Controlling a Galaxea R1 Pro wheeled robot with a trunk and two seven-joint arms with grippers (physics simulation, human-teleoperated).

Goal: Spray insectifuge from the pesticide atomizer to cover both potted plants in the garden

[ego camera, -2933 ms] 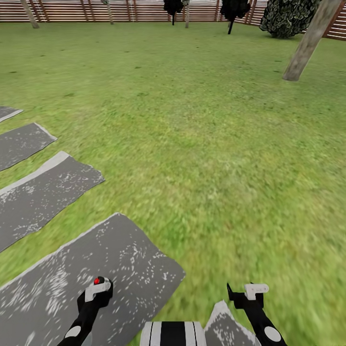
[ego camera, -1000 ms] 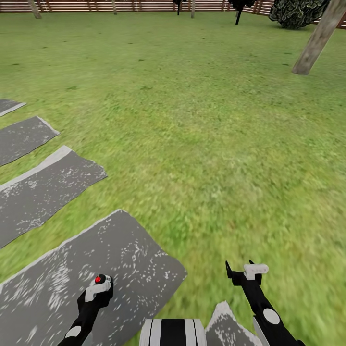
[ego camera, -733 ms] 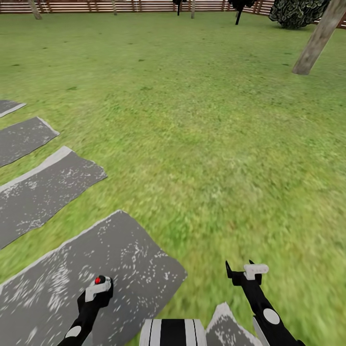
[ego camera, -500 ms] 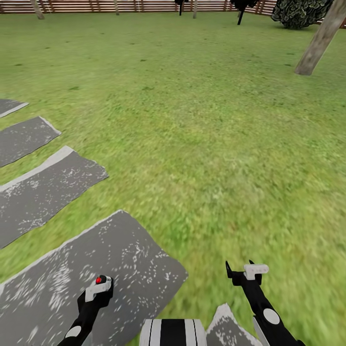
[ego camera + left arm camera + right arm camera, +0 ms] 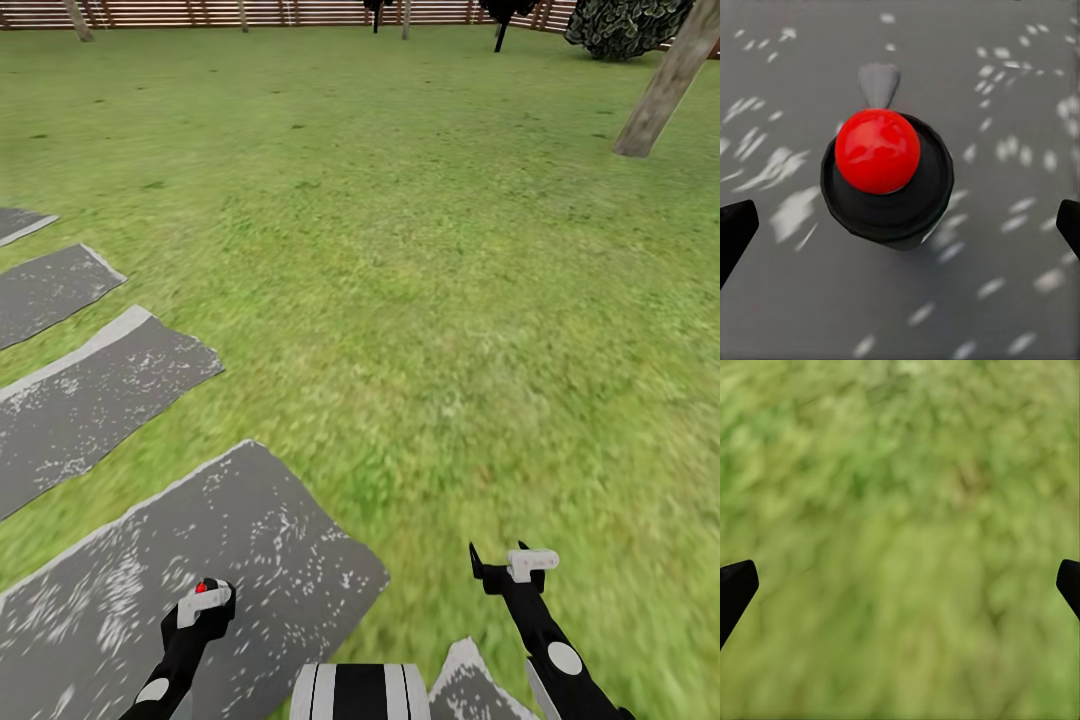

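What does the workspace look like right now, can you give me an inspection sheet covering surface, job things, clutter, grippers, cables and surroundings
Surface: green lawn, with grey mottled stepping slabs along the robot's left side.
Job's things: the atomizer stands on the nearest slab under the left gripper; nothing seen of the potted plants.
Clutter: nothing seen.
Grippers: left gripper hangs over the nearest slab; in the left wrist view its finger tips sit wide apart at the frame edges, with the atomizer's red ball top and black round body between them, nothing held. Right gripper hangs over grass, fingers wide apart, nothing held.
Cables: nothing seen.
Surroundings: brown slatted fence at the far edge, a leaning tree trunk far right, a dark speckled bush beside it.
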